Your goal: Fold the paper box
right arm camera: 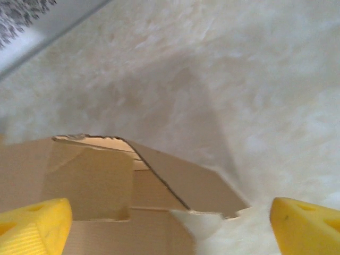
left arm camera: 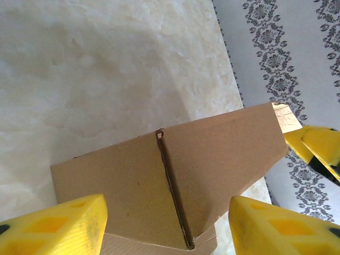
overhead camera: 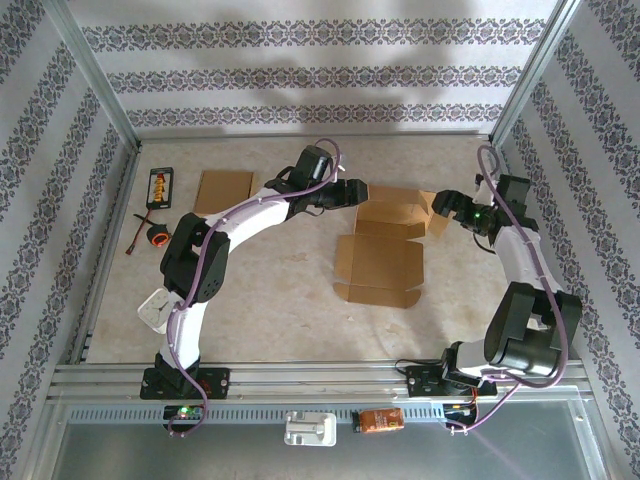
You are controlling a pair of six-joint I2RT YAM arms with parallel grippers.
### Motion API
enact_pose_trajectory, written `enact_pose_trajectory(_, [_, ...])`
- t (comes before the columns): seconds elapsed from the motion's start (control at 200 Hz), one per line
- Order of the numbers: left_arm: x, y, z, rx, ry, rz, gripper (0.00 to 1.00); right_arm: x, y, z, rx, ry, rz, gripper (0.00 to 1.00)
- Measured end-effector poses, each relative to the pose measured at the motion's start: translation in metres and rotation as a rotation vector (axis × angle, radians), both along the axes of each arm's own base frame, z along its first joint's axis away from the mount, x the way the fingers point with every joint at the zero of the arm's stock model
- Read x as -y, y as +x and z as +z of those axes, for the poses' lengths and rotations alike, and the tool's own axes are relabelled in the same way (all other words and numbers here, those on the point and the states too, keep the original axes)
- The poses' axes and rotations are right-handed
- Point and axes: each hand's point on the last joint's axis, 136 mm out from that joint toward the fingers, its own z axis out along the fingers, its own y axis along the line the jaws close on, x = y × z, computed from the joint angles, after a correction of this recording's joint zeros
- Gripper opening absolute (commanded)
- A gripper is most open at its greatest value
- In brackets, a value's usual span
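The paper box (overhead camera: pixel 381 258) is a brown cardboard blank lying in the middle of the table, its far flaps raised. My left gripper (overhead camera: pixel 356 192) hovers at the box's far left corner. In the left wrist view it (left arm camera: pixel 167 226) is open, with two raised flaps (left arm camera: pixel 175 180) meeting at a slit between its yellow fingers (left arm camera: pixel 58 228). My right gripper (overhead camera: pixel 447 205) is at the box's far right corner. In the right wrist view it (right arm camera: pixel 170 226) is open wide over a slanted flap (right arm camera: pixel 186 183) and an inner panel (right arm camera: pixel 87 180), touching neither.
A closed cardboard box (overhead camera: pixel 223 190) lies at the back left. Next to it sit a black and yellow device (overhead camera: pixel 160 185) and a red and black tape measure with a screwdriver. A white object (overhead camera: pixel 155 308) rests by the left arm. Patterned walls enclose the table.
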Motion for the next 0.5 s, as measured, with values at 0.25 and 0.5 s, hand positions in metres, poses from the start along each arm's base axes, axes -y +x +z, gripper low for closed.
enact_pose_trajectory(0.25, [-0.007,-0.004,-0.007,0.021,0.040,-0.005,0.62,0.011,-0.009,-0.018,0.059,-0.274,0.116,0.72])
enact_pose_trajectory(0.5, [-0.027,-0.027,0.006,0.060,0.066,0.000,0.62,-0.002,0.008,-0.040,0.041,-0.318,0.253,0.62])
